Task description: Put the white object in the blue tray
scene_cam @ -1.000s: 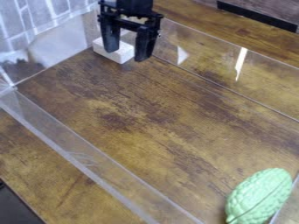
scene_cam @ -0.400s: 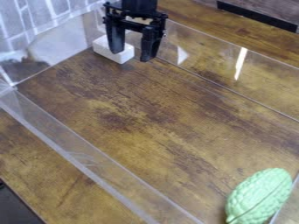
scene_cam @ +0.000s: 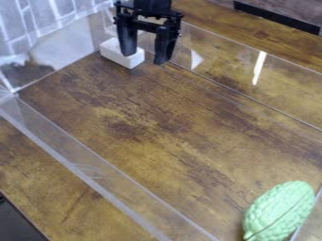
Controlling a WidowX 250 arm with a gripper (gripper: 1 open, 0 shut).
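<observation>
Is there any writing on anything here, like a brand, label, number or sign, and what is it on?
None that can be read. The white block, the green ribbed object and the wooden surface show no lettering. The black claw is too small and blurred to tell whether it carries any markings.

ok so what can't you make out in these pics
- Blue tray: none shows in the camera view, so where it stands can't be told.
- White object: the near gripper finger covers part of its right side in the camera view.
- Gripper: its upper part and the arm are cut off by the top edge.
- Green ribbed thing: too little detail to say what it is.
- Dark thing at lower left: cut off by the frame edge.
</observation>
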